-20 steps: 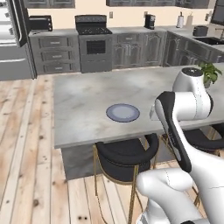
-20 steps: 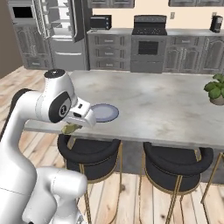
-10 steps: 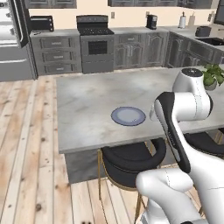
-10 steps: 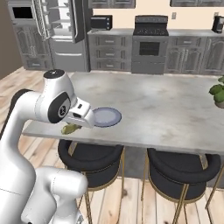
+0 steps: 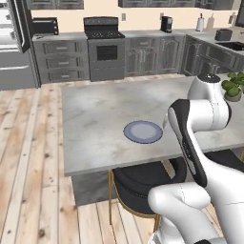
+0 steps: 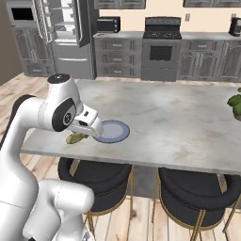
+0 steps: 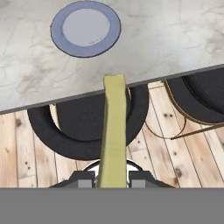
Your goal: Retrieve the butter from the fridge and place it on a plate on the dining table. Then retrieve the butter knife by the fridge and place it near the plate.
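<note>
My gripper (image 7: 112,177) is shut on the butter (image 7: 113,127), a pale yellow-green stick that points up the hand view toward the dining table (image 7: 175,35). The stick's far end just overlaps the table's near edge. Further in on the marble top lies the blue-grey plate (image 7: 85,28), bare. From the right base view the gripper (image 6: 78,136) hangs at the table's front edge with the butter (image 6: 73,139) in it, just left of the plate (image 6: 112,131). In the left base view my arm hides the hand; the plate (image 5: 143,131) lies left of it. The fridge (image 6: 66,37) stands behind with doors open. The butter knife is on the back counter by the fridge.
Black round stools (image 6: 94,176) (image 6: 197,193) with gold legs are tucked under the table's near edge, one directly below my hand (image 7: 87,127). A potted plant (image 5: 233,86) stands on the table's right end. A stove (image 5: 101,47) and grey cabinets line the back wall.
The whole picture has shifted: the base has moved, and the table and plate now sit nearer and more to my right. The gripper has stayed shut on the butter.
</note>
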